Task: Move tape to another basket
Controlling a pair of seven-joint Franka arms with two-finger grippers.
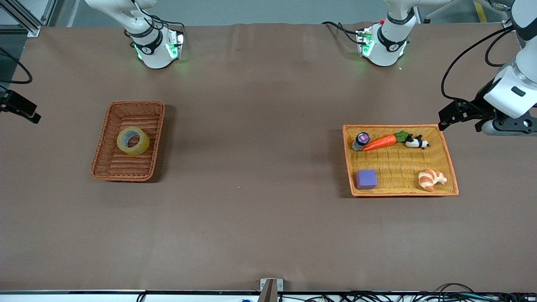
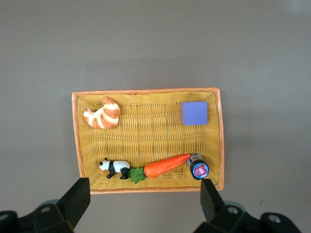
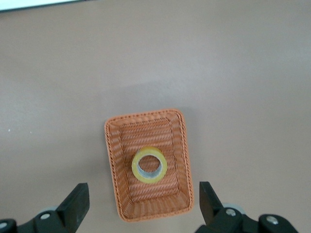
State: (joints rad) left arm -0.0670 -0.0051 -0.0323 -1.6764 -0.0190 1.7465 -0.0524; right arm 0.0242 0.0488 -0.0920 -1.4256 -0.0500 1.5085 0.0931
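Here, a brown table (image 1: 251,209) carries the basket (image 1: 105,167) toward the right arm's end, the tape (image 1: 133,141) lying inside. Left gripper (image 2: 143,201) hangs spread above the orange tray (image 1: 449,159); right gripper (image 3: 143,204) likewise spread, raised over the basket.

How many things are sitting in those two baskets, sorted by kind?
Toy foods: 2, carrot and croissant
Tape rolls: 1, tape
Cubes: 1, purple cube
Animal figures: 1, panda
Small jars: 1, jar
Total: 6
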